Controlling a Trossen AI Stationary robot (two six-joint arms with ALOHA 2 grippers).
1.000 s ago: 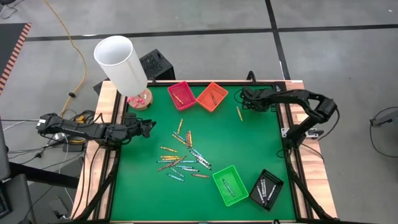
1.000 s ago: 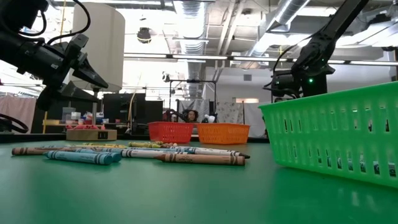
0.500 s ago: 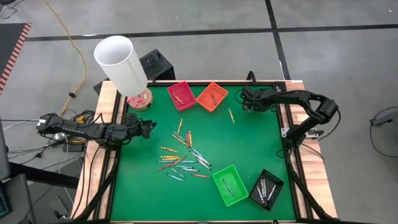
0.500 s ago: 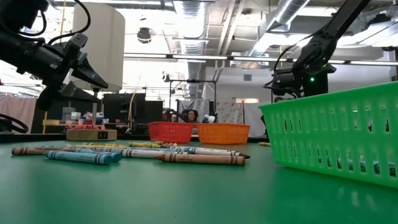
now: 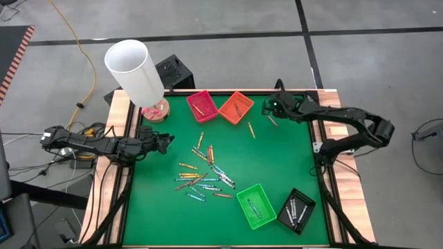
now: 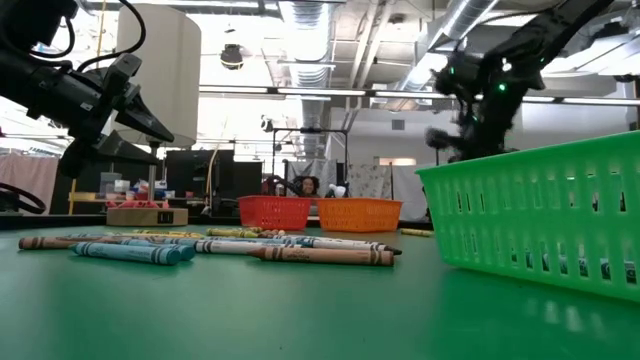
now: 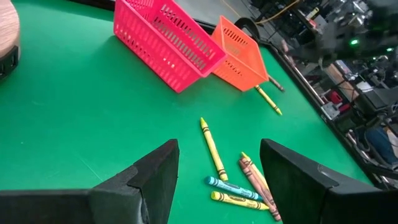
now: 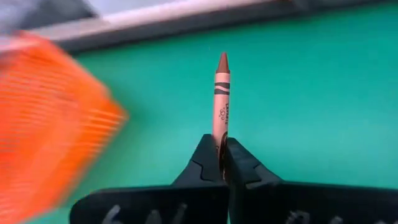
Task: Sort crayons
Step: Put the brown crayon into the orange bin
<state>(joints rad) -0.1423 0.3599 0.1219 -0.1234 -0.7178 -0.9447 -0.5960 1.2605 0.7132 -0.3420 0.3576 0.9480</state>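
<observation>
Beside the orange tray (image 5: pixel 235 107), the right gripper (image 5: pixel 271 111) clenches a brown crayon (image 8: pixel 221 99) — likely for sorting; left fingers (image 7: pixel 149 180) released — waiting.

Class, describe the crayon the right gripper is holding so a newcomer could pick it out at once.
Find the orange tray at the table's far edge. Just beside it hangs the right gripper, shut on a brown crayon. Unlike the loose crayons mid-table, it is pinched by one end, tip pointing forward.

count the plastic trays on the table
4: pink tray and orange tray side by side at the far edge, green tray and black tray at the near right.
</observation>
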